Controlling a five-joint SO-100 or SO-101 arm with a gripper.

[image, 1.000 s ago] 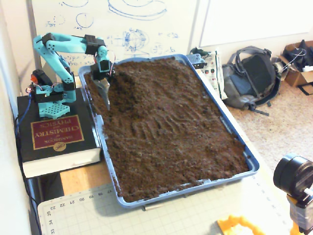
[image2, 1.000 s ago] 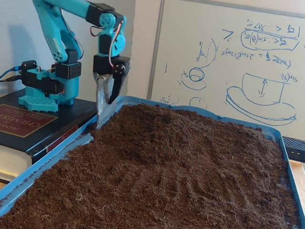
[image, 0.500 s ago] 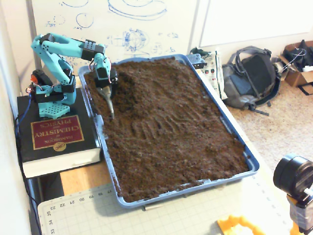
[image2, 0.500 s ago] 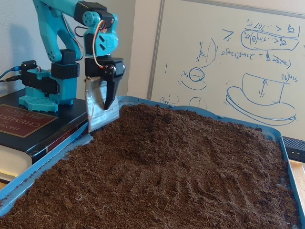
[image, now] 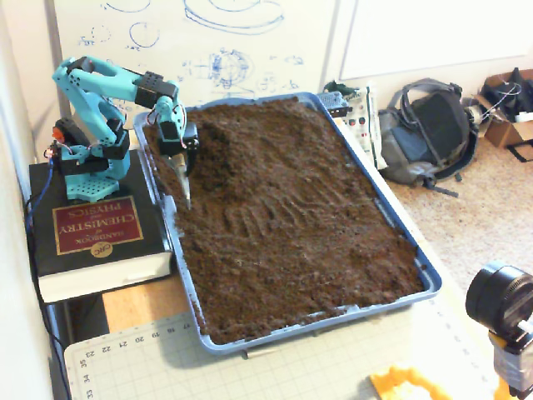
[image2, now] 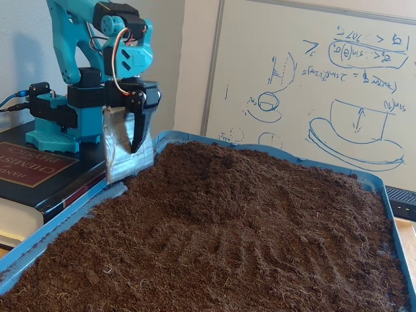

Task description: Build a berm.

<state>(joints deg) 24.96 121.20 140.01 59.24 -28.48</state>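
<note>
- The blue tray (image: 433,279) is filled with dark brown soil (image: 291,233); in the low side view the tray wall (image2: 45,239) runs along the left edge
- The berm (image: 218,132) is a raised hump of loose soil at the far left corner of the tray, seen from above; in the low side view it (image2: 195,159) rises just right of the gripper
- The rest of the soil is flat, with faint furrows (image: 258,218) near the middle
- The turquoise arm (image: 100,83) stands on a thick black book (image: 92,233) to the left of the tray
- The gripper (image: 185,187) points down at the left edge of the tray, beside the berm
- A flat grey metal blade (image2: 127,146) is on the gripper (image2: 133,156), next to a dark finger (image2: 140,127); its lower edge is at the soil by the tray wall
- I cannot tell how far the pincer is open, or whether it really clamps the blade
- A whiteboard (image2: 312,78) with blue drawings stands behind the tray
</note>
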